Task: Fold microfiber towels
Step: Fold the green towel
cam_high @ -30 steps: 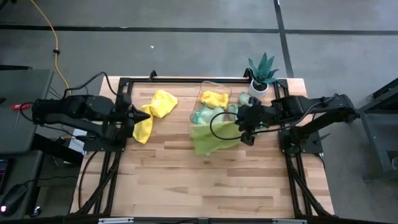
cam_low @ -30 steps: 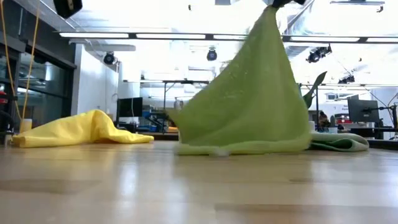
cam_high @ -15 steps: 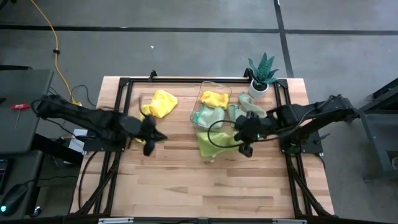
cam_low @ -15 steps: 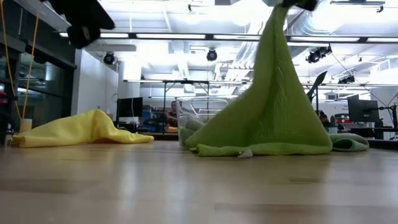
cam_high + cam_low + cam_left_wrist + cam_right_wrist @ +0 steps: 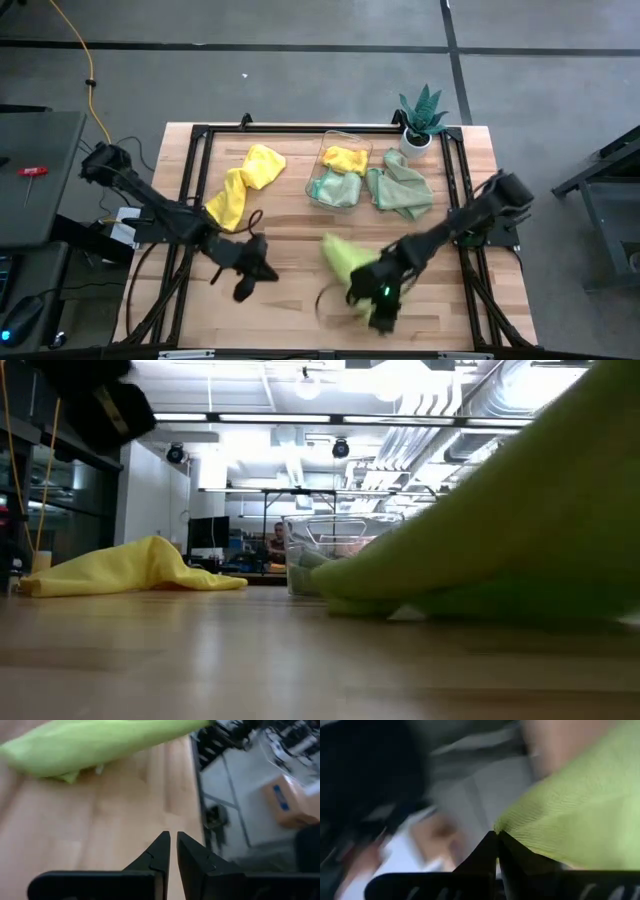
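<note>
- Right end effector (image 5: 383,303) pressed together on a corner of the lime towel (image 5: 345,258); the right wrist view shows the tips pinching the cloth's edge (image 5: 520,827).
- A second ago this end effector held the towel high over the far middle of the counter, next to the bin. It has since swung to the near edge, dragging the towel along.
- The lime towel now lies bunched and stretched from mid-counter toward the near edge, well clear of the bin (image 5: 340,165). In the low view it fills the right side, close to the lens.
- Left end effector (image 5: 248,285) empty. The left wrist view shows its tips (image 5: 172,852) with a thin gap between them, barely parted, only bare counter (image 5: 290,310) under them. It points toward the trailing end of the lime towel, near it but not touching.
- A second ago the left arm sat back by the yellow towel (image 5: 240,185) at the left side; it has reached in to the near middle. The yellow towel is unmoved, crumpled at far left.
- Pale green towel (image 5: 400,190) heaped just right of the bin, below the plant (image 5: 422,115). More cloths, one yellow and one pale green, sit in the bin.
- Read: one towel has been pulled to open working space. It is not yet flat, so no fold has begun. The left arm likely needs a second corner so the pair can spread it.
</note>
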You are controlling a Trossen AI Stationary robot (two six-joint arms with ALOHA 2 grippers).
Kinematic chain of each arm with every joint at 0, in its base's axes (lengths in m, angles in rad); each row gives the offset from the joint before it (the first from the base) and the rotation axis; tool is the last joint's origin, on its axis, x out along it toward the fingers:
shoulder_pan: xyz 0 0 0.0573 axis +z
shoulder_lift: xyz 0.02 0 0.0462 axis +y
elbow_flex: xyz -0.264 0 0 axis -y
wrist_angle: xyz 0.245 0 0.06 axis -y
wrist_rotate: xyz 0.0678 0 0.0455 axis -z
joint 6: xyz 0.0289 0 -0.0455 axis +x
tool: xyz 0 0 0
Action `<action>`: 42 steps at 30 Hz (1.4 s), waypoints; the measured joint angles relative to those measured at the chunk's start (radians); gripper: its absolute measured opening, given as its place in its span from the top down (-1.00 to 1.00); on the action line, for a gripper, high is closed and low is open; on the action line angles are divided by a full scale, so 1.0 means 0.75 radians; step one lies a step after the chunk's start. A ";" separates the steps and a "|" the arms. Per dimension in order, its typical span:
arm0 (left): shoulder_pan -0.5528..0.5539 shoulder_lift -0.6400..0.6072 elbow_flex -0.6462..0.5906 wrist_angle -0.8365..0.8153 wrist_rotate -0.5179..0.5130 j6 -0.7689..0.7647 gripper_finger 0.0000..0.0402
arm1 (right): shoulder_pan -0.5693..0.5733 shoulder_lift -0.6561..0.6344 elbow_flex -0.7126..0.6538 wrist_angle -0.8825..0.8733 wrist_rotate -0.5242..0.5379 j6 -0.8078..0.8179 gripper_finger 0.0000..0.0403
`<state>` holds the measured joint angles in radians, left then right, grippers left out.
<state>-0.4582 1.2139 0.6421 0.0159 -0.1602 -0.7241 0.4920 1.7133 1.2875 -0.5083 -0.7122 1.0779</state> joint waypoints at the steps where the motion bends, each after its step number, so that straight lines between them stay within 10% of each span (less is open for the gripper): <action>1: -0.028 0.000 0.000 0.020 0.010 -0.010 0.88 | 0.015 0.042 0.026 0.114 -0.083 -0.006 1.00; 6: -0.144 -0.046 0.002 0.066 0.061 -0.027 0.88 | -0.071 0.174 0.258 0.424 -0.150 -0.218 1.00; 15: -0.265 -0.166 0.001 -0.043 -0.043 -0.033 0.88 | -0.427 0.187 0.724 -0.355 0.724 -0.730 1.00; 25: -0.307 -0.202 0.001 -0.115 -0.338 0.005 0.88 | -0.427 0.189 1.073 -0.837 0.705 -1.139 1.00; 32: -0.253 -0.201 0.001 -0.104 -0.495 0.038 0.88 | -0.278 0.187 1.146 -0.883 0.392 -1.169 1.00; 42: -0.081 -0.149 0.001 0.008 -0.541 0.224 0.82 | -0.101 0.248 1.143 -1.372 0.820 -1.128 1.00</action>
<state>-0.5187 1.1023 0.6427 0.0218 -0.5661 -0.5560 0.4164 1.8996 2.1445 -1.5375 -0.0975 0.2321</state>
